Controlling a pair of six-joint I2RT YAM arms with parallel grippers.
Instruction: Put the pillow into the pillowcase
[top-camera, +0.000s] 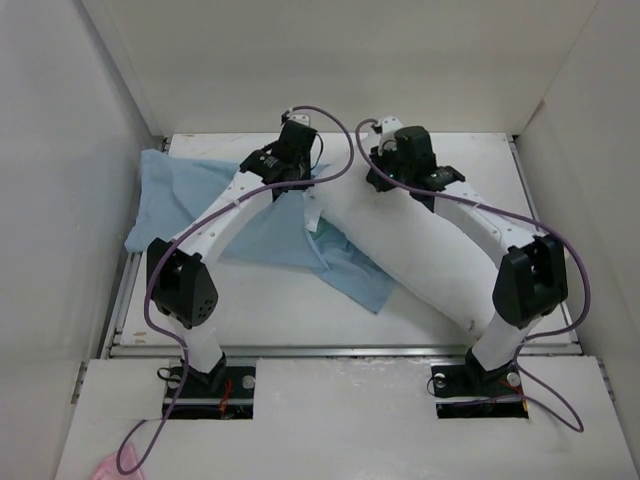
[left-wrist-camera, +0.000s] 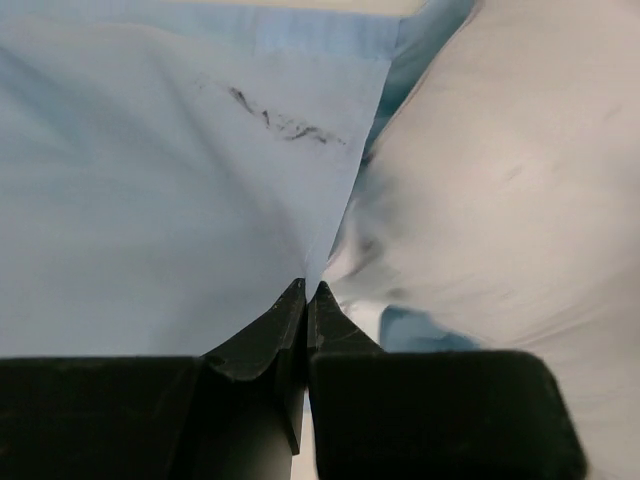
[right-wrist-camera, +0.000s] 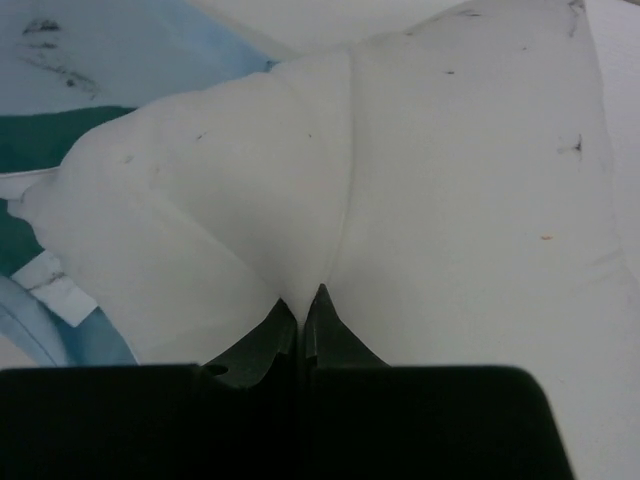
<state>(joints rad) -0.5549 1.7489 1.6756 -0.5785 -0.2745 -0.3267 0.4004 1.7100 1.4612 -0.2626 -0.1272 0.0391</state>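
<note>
Pillow (top-camera: 400, 262): lies on the tabletop (top-camera: 250, 322) right of centre. In the top view its long axis runs from 10 o'clock to 4 o'clock.
Pillowcase (top-camera: 190, 195): lies spread at 9 o'clock of the pillow's far end and touches it. One corner is tucked under the pillow's left flank.
Right pincer (right-wrist-camera: 301, 297): clamped together on a pinched fold of the pillow at that far end. Teal lining shows at 9 o'clock in its wrist view.
Left pincer (left-wrist-camera: 307, 292): clamped on a pillowcase edge, with the pillow just beside it at 3 o'clock.
Coming move, judged: the pillow end has to travel toward 9 o'clock into the case. I cannot tell whether the mouth gapes.
</note>
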